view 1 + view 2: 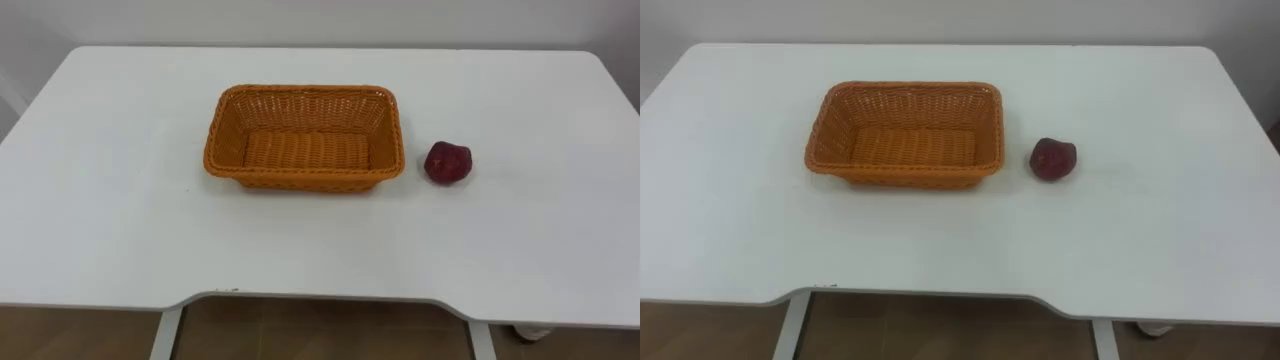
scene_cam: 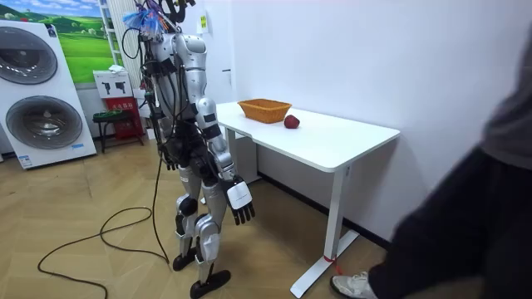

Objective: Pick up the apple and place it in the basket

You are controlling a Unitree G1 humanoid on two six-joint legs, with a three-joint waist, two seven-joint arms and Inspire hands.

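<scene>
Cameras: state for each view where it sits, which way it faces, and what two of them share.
Left eye view: on the robot's head, facing down at the table, basket and apple.
Right eye view: beside it, same scene.
Room view: stands off in the room, facing the whole robot before the table, its right hand hanging low.
Shared: basket and apple on the table.

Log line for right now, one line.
basket: empty, on table | apple: on table, right of basket, apart | right hand: open, at side | pick: not started
</scene>
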